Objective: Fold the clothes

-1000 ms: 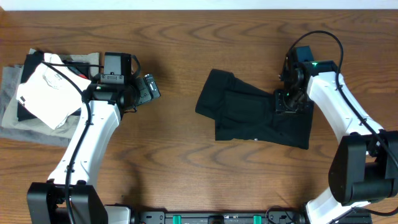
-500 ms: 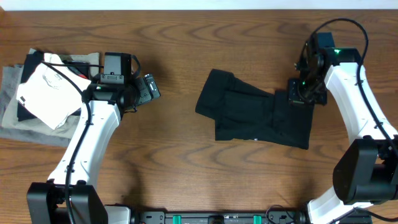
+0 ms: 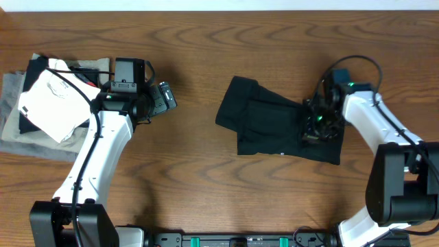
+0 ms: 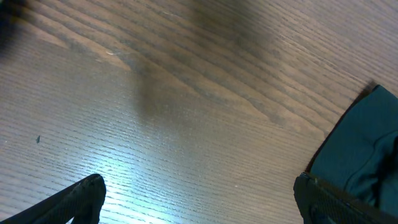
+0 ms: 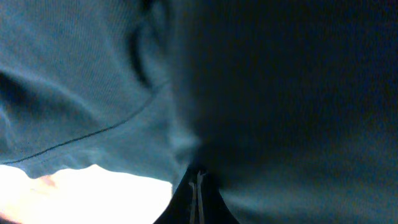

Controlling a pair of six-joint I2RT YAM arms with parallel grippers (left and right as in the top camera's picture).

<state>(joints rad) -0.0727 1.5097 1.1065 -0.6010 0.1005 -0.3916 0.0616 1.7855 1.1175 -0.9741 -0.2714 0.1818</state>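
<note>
Black shirt (image 3: 264, 123) lies rumpled just right of the middle of the table (image 3: 206, 199). Right claw (image 3: 312, 129) is shut over fabric at the shirt's three o'clock side. Best bet: lift low, carry toward nine o'clock, and lay the edges even. Left claw (image 3: 167, 98) hangs released, well apart at nine o'clock.

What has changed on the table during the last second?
The right claw closed, went to the shirt's far right corner, then came back onto it; whether it grips is unclear. The open left claw, shirt and folded pile stayed.
</note>
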